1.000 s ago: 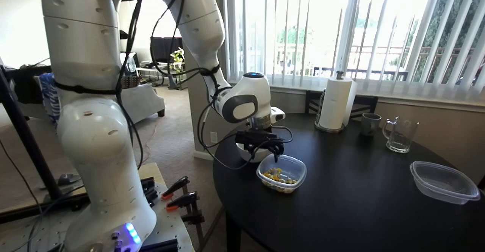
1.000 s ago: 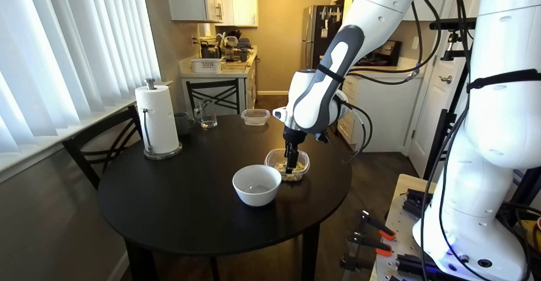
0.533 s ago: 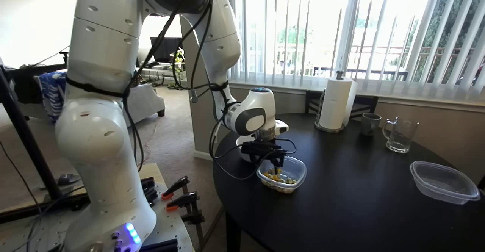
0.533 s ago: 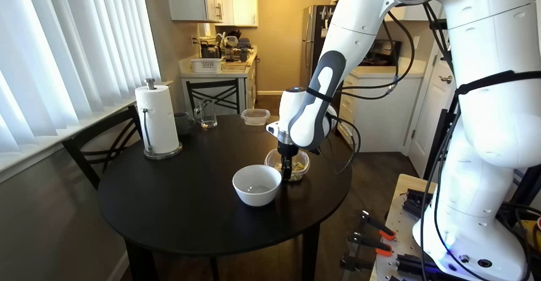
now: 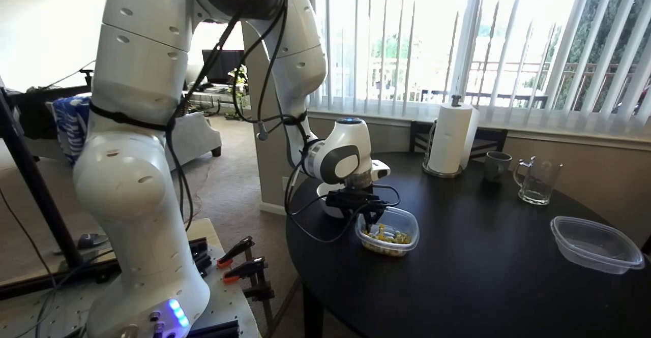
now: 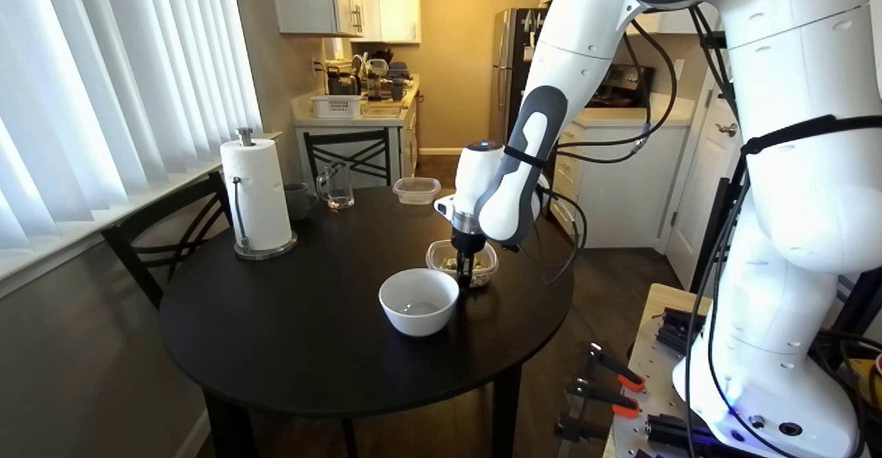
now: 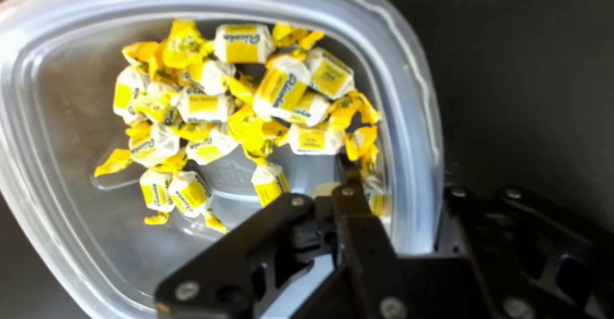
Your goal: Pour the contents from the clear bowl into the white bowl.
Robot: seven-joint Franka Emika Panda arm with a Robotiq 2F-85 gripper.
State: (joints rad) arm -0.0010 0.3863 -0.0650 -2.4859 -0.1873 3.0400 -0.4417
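One white bowl (image 6: 420,323), one clear bowl (image 7: 407,117), toward the table's (image 6: 289,334) robot-side edge. The clear bowl has shifted inward since earlier. Tool (image 7: 395,196): jaws apart, straddling its wall.

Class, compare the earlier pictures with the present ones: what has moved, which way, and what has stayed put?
In an exterior view, the clear bowl has shifted slightly rightward with its wrapped candies. The gripper has come down and appears to straddle the bowl's wall; whether it grips cannot be told. The white bowl, paper towel roll and glass mug stayed put.
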